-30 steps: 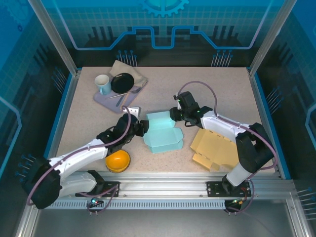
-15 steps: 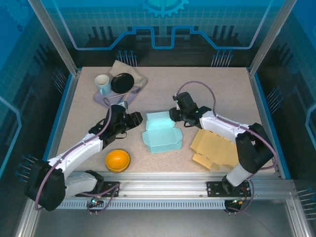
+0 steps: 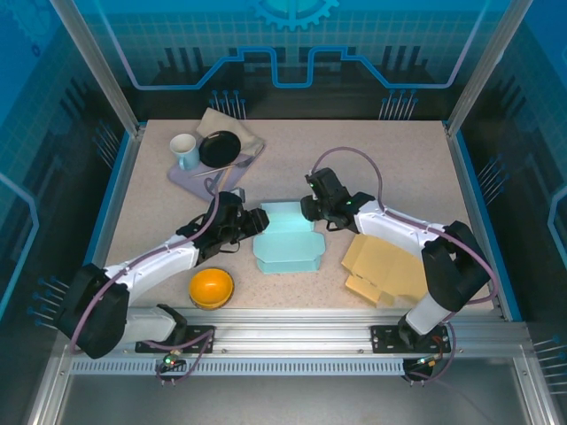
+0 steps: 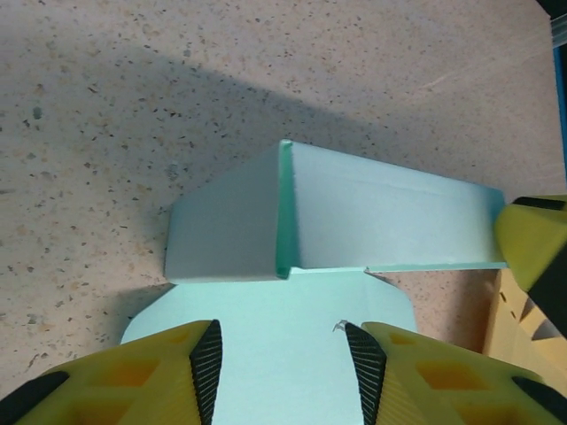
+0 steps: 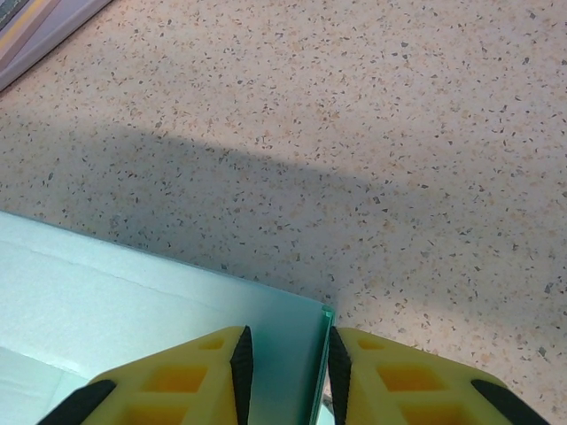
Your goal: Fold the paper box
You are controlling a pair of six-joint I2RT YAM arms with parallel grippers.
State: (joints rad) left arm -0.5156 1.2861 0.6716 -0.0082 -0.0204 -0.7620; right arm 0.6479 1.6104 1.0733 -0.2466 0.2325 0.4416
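Note:
The teal paper box [image 3: 288, 248] lies mid-table, partly folded, with raised walls. My left gripper [image 3: 255, 221] is at its left end. In the left wrist view its jaws [image 4: 283, 341] stand open over a flat teal flap [image 4: 275, 310], with an upright box wall [image 4: 381, 217] just beyond. My right gripper [image 3: 310, 211] is at the box's back right corner. In the right wrist view it [image 5: 285, 350] is part open around the corner wall of the box [image 5: 133, 301], and the wall's folded edge lies against the right pad [image 5: 337, 372].
An orange bowl [image 3: 211, 288] sits near the front left. A flat tan cardboard blank [image 3: 385, 266] lies right of the box. A purple tray [image 3: 190, 181] at the back left carries a cup [image 3: 184, 150], a black plate [image 3: 219, 148] and cutlery.
My left gripper swung back and left, then came in again to the box's left end with its jaws a little narrower. The right gripper and the box shifted slightly left.

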